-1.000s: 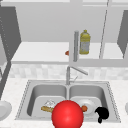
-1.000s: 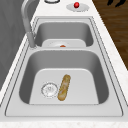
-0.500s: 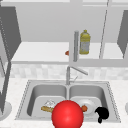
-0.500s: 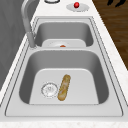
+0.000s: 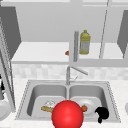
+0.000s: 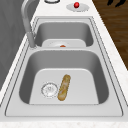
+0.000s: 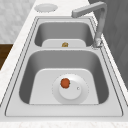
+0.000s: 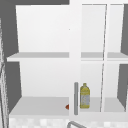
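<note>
My right hand (image 5: 102, 114) hovers at the front right corner of the double sink (image 5: 113, 100), and its dark fingers also show at the far end in the left side view (image 6: 116, 2). A black sliver of my left hand (image 5: 1, 85) shows at the left edge, beside the open cabinet door. A big red ball (image 5: 67, 115) fills the front middle. A bread stick (image 6: 64, 87) lies in the left basin beside the drain (image 6: 49, 89). In the right basin a white plate (image 7: 80, 96) carries a small orange-red fruit (image 7: 65, 83).
The faucet (image 5: 68, 75) rises behind the divider. A yellow bottle (image 8: 84, 96) and a small red thing (image 8: 67, 107) stand on the lower shelf. A plate (image 6: 83, 8) with a red piece (image 6: 76, 4) sits on the right counter; another plate (image 7: 45, 7) on the left counter.
</note>
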### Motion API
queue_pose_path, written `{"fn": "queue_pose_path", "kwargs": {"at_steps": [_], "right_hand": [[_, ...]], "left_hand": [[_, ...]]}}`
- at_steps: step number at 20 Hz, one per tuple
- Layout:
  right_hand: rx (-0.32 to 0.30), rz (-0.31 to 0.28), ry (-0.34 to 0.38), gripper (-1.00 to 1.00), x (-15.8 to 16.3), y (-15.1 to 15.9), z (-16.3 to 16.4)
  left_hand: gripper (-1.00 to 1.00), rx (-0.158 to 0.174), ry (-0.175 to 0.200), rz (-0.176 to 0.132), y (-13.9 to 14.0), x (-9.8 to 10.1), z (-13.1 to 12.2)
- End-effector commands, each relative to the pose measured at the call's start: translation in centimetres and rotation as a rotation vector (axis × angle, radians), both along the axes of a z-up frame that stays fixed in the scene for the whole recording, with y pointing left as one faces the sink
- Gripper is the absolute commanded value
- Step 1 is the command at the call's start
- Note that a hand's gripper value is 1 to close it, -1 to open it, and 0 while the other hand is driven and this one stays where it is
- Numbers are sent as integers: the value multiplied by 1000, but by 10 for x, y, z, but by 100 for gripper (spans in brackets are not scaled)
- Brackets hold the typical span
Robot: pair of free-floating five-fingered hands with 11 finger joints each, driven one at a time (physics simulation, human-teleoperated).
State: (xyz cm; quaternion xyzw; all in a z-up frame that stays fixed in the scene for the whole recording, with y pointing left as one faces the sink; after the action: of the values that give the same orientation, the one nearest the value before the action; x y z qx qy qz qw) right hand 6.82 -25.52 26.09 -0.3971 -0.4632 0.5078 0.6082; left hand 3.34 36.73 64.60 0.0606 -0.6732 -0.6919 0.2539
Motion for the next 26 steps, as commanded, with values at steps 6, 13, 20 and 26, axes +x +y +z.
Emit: {"fn": "queue_pose_path", "kwargs": {"at_steps": [6,13,20,26], "right_hand": [[0,0,0,0,0,0,0],[0,0,0,0,0,0,0],[0,0,0,0,0,0,0],[0,0,0,0,0,0,0]], "left_hand": [[-100,31,-1,67,-58,24,0],[-100,56,7,162,-91,46,-5],[-100,67,11,281,-113,64,-11],[-100,87,11,345,-132,84,-19]]}}
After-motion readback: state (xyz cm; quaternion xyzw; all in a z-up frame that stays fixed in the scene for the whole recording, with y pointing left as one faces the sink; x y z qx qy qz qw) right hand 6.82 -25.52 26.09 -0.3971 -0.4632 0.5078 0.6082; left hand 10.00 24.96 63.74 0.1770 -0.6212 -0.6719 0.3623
